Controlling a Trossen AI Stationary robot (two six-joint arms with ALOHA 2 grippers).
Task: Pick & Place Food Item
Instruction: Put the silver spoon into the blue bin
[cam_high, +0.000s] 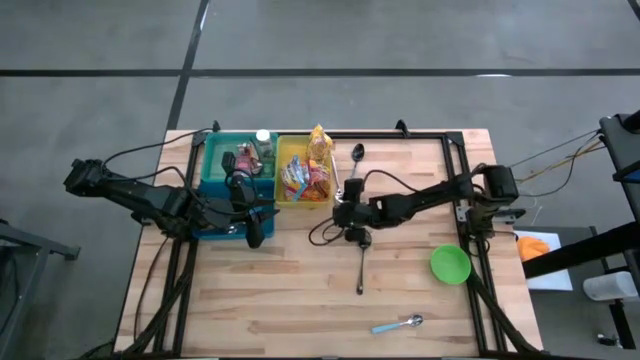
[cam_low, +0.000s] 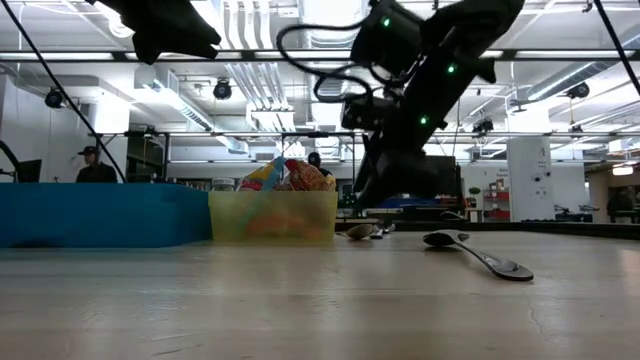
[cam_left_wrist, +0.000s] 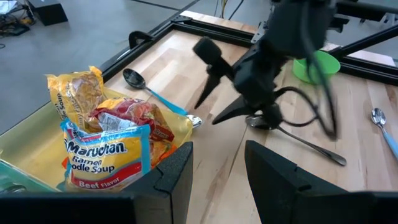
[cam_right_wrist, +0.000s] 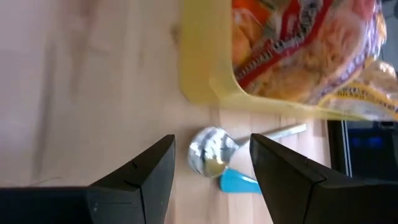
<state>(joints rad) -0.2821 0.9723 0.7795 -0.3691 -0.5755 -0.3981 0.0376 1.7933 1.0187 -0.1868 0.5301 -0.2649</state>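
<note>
Several food packets stand in a yellow bin (cam_high: 300, 178), among them a ramen soup packet (cam_left_wrist: 102, 158) and a yellow bag (cam_left_wrist: 78, 93). My right gripper (cam_high: 345, 207) hangs open just right of the bin, above the table; in its wrist view a small metal spoon (cam_right_wrist: 211, 152) lies on the wood below its fingers, which touch nothing. My left gripper (cam_left_wrist: 217, 180) is open and holds nothing; it hovers at the near edge of the teal bin (cam_high: 235, 178), pointing toward the yellow bin.
A black ladle with a blue handle (cam_left_wrist: 146, 87) lies right of the yellow bin. A long metal spoon (cam_high: 360, 265) lies mid-table, a green bowl (cam_high: 450, 264) at the right and a blue-handled spoon (cam_high: 400, 324) near the front edge. Cables trail from both arms.
</note>
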